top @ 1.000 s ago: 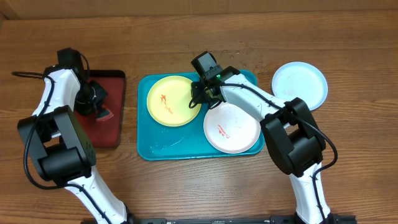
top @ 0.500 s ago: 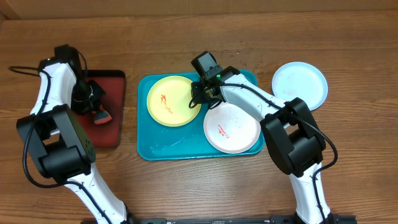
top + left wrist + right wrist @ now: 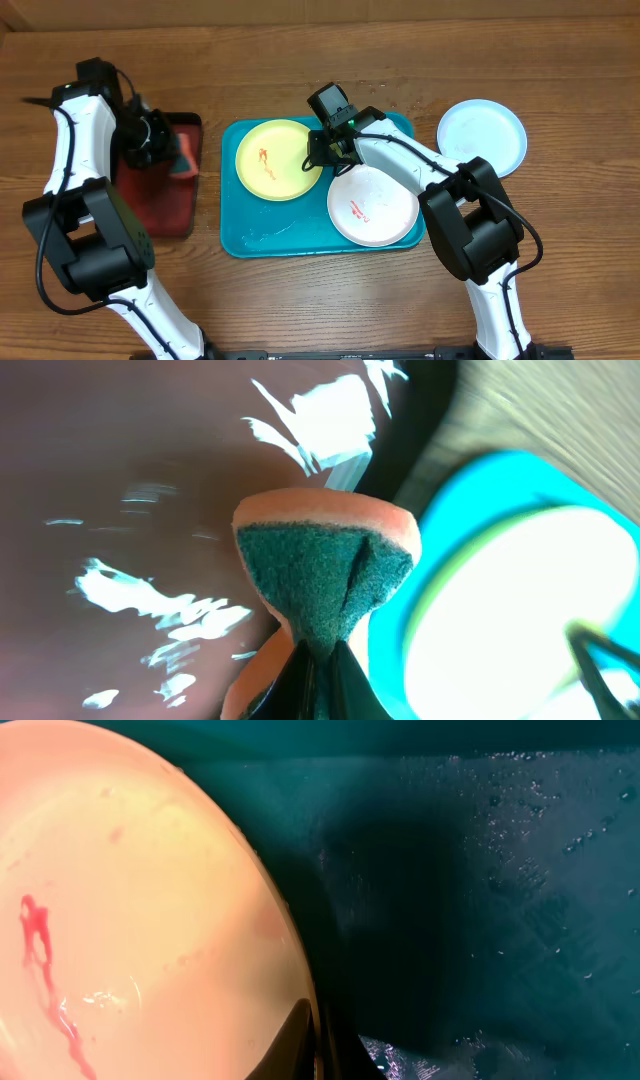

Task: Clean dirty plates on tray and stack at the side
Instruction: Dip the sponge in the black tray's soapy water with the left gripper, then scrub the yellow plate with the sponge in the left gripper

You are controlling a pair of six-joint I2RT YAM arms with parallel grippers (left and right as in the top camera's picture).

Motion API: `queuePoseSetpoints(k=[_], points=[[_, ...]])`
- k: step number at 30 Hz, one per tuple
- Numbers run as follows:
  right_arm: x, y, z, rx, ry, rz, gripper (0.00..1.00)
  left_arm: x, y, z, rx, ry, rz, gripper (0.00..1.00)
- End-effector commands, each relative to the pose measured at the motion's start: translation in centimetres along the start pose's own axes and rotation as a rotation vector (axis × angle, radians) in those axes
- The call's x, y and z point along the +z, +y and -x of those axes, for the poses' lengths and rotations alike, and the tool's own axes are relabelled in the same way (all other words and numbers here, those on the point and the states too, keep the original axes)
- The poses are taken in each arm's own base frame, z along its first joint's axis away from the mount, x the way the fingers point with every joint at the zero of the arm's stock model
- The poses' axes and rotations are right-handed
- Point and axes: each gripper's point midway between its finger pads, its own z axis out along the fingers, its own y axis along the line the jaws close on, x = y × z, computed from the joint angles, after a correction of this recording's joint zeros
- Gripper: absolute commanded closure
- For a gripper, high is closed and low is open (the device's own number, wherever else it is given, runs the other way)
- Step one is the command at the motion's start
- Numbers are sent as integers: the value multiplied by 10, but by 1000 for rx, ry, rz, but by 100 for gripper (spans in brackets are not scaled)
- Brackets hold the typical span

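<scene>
Plates lined up for washing: the yellow-green round plastic plate (image 3: 280, 160), marked with an orange-red smear (image 3: 266, 166), sat at the left end of the large turquoise rectangular plastic tray (image 3: 265, 232). The white round plastic plate (image 3: 372, 205), likewise smeared, sat beside it toward the tray's right front corner, their rims close together. The pale blue round plastic plate (image 3: 482, 137) lay off the tray on the wooden desk (image 3: 400, 40), out to the right, and showed no smear from overhead. The right gripper (image 3: 318, 155) was clenched on the yellow-green plate's right rim, and the wrist view showed its fingertips meeting at the plate's edge. The left gripper (image 3: 165, 152) was clamped on an orange foam sponge with a green scouring face (image 3: 325, 575), pinching it at the waist above the right edge of the small dark red tray (image 3: 160, 205). The yellow-green plate lay directly to the right of the sponge, just across the two trays' neighbouring rims, and its smear sat on the half nearer the left arm. The coming move appeared to be a short carry rightward and down onto that smear, with the right arm steadying the far rim and leaving the near side open.
</scene>
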Motion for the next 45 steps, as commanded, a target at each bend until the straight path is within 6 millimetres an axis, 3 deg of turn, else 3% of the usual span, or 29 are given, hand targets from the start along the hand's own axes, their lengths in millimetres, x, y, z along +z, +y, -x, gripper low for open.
queuePoseSetpoints(k=[1, 9, 21, 27, 32, 37, 40, 45], points=[[12, -9, -15, 32, 42, -44, 96, -18, -66, -15, 225, 8, -236, 96], [13, -1, -24, 8, 52, -46, 96, 3, -110, -36, 348, 28, -172, 96], [11, -11, -30, 6, 75, -92, 96, 44, -151, -60, 377, -26, 49, 96], [11, -13, -34, 8, 90, -102, 96, 67, -160, -58, 349, -92, 150, 96], [11, -13, -33, 9, 85, -100, 96, 97, -151, -64, 318, -39, 189, 96], [11, -14, -31, 11, 82, -99, 96, 122, -129, -71, 302, 33, 263, 96], [11, -14, -31, 11, 82, -99, 96, 119, -106, -62, 297, 4, 381, 96], [11, -14, -31, 11, 82, -99, 96, 92, -67, -42, 292, -69, 607, 96]])
